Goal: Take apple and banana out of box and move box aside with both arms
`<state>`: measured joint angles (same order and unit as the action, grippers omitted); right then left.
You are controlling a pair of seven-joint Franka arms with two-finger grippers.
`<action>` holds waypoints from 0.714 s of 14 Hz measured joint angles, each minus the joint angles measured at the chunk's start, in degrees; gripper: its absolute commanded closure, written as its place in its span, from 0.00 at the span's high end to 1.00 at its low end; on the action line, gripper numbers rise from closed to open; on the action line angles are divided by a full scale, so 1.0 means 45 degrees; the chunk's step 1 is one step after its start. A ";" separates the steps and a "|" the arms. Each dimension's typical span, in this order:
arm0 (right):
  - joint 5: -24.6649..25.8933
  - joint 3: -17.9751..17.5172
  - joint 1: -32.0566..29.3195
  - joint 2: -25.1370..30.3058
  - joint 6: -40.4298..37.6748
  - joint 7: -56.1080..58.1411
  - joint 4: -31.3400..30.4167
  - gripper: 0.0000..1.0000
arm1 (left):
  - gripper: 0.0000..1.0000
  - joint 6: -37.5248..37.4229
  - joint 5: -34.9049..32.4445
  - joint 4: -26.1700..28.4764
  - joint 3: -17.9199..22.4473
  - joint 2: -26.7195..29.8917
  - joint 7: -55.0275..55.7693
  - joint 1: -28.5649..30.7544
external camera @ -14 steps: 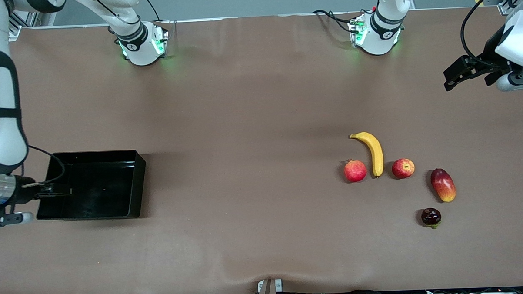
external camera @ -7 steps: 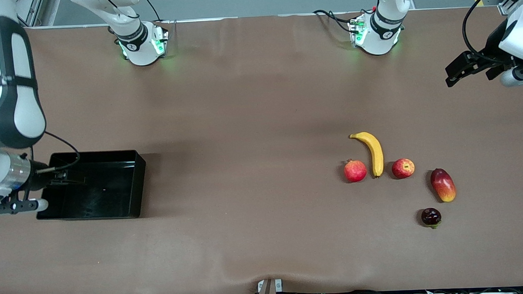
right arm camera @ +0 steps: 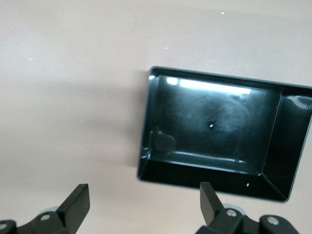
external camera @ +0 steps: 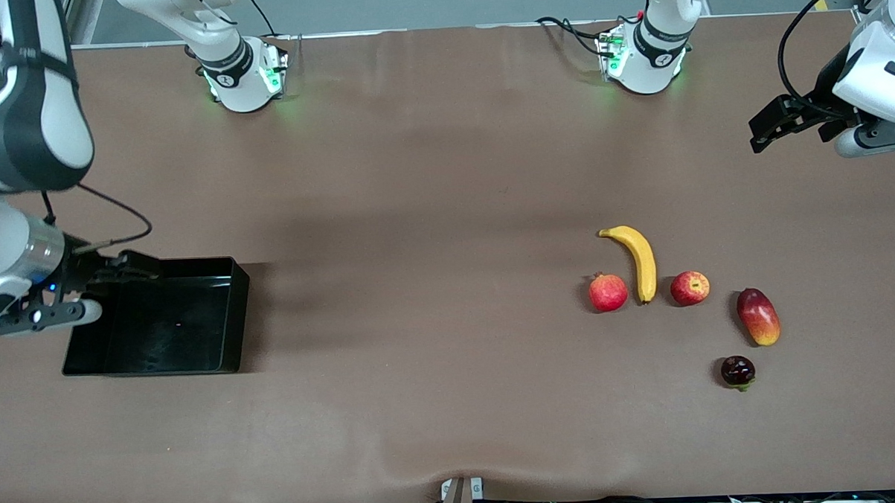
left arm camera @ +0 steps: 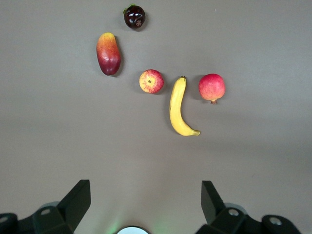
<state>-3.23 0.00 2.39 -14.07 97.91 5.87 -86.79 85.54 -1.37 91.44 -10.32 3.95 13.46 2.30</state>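
Only the right wrist view looks straight down into the one black box (right arm camera: 214,134), near the desk's (external camera: 431,207) right-arm edge; right gripper (right arm camera: 141,204) over it, fingers apart. Left gripper (left arm camera: 146,200), fingers apart, above five fruits, including one banana (external camera: 639,260) and one apple (external camera: 690,288).

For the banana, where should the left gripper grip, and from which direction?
Probably at mid-length of the banana, coming straight down with the fingers across its narrow width. It lies flat, with the pomegranate and apple flanking its farther tip, so the middle offers more finger room. The left gripper is open, up over the table's left-arm end.
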 measured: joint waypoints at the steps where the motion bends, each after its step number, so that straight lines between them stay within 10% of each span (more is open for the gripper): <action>1: 0.0020 -0.0005 0.0180 0.0394 -0.0470 -0.0320 0.0006 1.00 | 1.00 0.0000 0.0000 0.0000 0.0000 0.0001 0.0000 0.0001; 10: 0.0307 0.0283 0.0066 0.2342 -0.4128 -0.0914 0.0977 1.00 | 1.00 0.0008 0.0000 0.0029 0.0005 -0.0242 0.0048 0.0056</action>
<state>-1.85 1.27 2.68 -3.53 79.34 1.76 -82.39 85.58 -1.37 91.56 -10.30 2.87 13.68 2.55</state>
